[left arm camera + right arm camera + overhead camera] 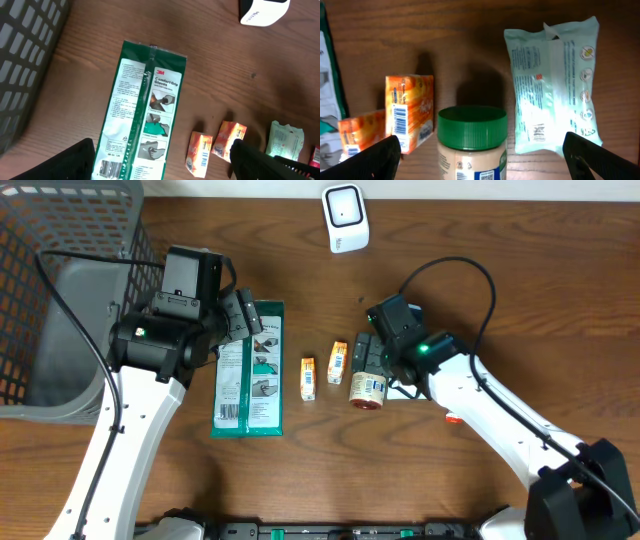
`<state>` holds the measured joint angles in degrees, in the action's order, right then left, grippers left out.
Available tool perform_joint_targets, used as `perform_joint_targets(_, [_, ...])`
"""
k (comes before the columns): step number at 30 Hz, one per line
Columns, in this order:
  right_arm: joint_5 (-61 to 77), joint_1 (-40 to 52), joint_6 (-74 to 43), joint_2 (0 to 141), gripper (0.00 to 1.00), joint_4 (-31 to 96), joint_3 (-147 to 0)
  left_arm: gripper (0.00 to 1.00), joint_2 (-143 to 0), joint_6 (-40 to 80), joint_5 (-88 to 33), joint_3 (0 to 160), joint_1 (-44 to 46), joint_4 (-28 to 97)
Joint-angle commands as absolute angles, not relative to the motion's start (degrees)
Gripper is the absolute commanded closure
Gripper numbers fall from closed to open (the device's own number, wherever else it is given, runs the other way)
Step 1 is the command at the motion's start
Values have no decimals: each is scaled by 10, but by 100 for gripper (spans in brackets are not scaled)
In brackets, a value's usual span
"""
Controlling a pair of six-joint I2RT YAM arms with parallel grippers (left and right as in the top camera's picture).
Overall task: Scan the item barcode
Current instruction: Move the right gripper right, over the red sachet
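Wooden table (520,300); basket (60,240) set far left. Left gripper (242,318) is held wide open, empty, above glove packet (250,385), laid barcode-up, likely for pickup. Right gripper (363,352) is spread wide, empty, over jar (368,388). Scanner (345,218) is stood behind.

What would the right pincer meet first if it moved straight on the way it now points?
Probably the green-lidded pale jar, which sits centred straight ahead of it, though depth is unclear.
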<state>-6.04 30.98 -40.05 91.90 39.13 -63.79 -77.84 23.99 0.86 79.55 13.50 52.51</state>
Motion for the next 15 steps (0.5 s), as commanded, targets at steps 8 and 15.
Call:
perform_joint_targets(8, [49,201,-295,921,1,491,-748,13,-779,236,20,806,132,527])
perform_joint_targets(15, [112,133,-281,921,1,565,-803,13,-779,236,20,806,132,527])
